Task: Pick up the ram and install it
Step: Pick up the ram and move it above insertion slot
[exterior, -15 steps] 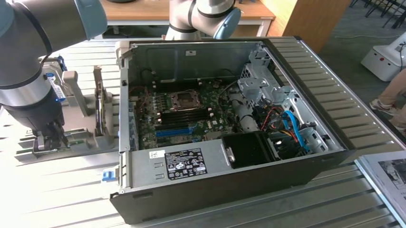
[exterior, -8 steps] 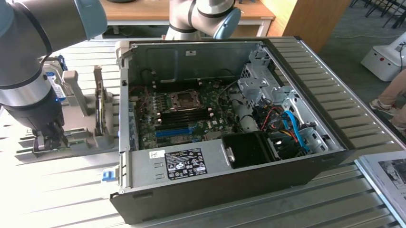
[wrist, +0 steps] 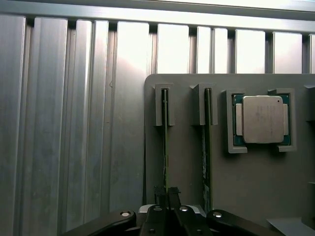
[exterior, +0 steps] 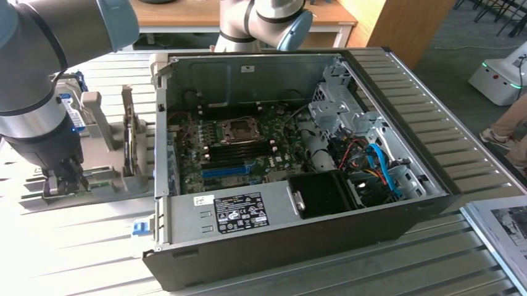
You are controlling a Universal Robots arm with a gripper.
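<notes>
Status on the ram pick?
Gripper fingers shut on the ram, upright in gray holder slot. Not lifted yet. Second stick alongside, apart; nothing blocking.

Downward gripper [wrist: 166,192] (jaws pinched close)

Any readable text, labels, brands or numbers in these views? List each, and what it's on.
None readable.
White sticker on the power supply: too small.
Black label beside it: white print, too small.
Drive label: blurred, partly hidden.
Processor lid: no legible marking.
Printed sheet, exterior view's right: blurred.
The ram in the gripper: edge-on, no label face visible.
</notes>
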